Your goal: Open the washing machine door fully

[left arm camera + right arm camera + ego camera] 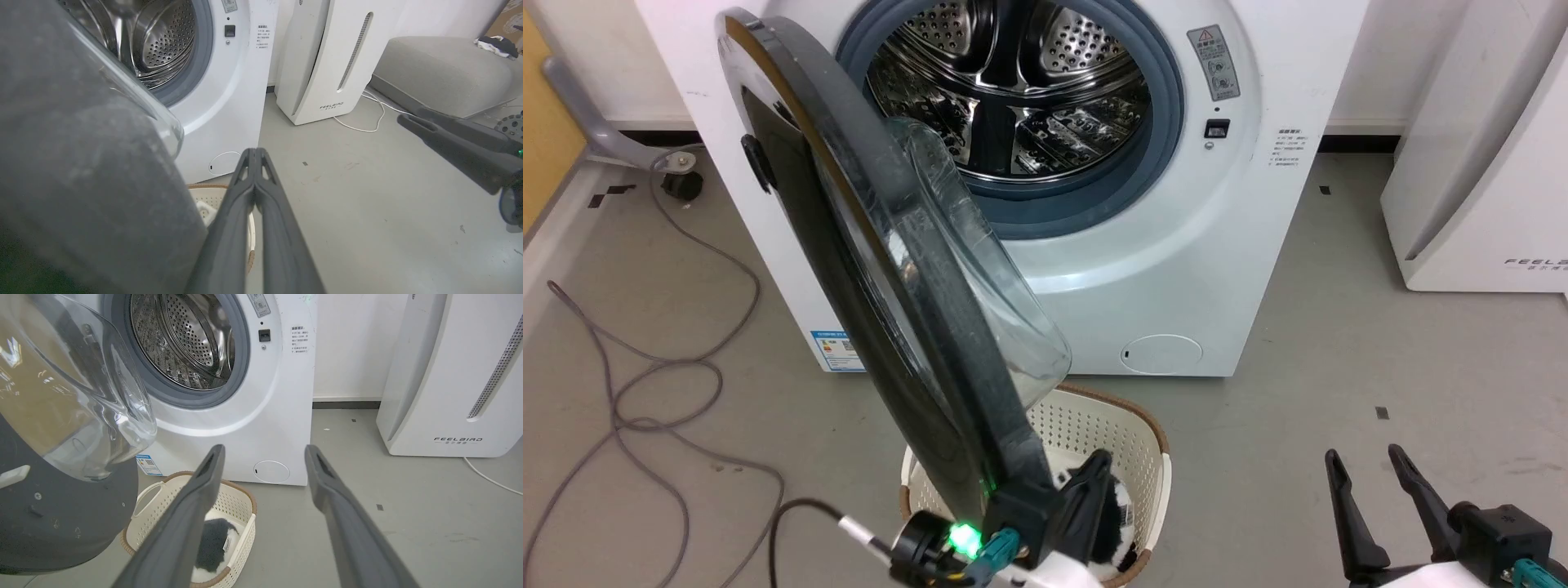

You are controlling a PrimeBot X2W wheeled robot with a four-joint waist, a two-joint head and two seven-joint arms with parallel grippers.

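Long dark grey jaws with slotted tips, white wrist casing [1049, 576], teal connector [1001, 545], green light [964, 539], black cable [805, 504]

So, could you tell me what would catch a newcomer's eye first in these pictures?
The big black washing machine door dominates the head view's left-centre, swung out edge-on, its clear glass bowl bulging toward the shiny steel drum behind. Below it a cream laundry basket stands on the floor, the shut left hand beside the door's lower edge, the open right hand at lower right.
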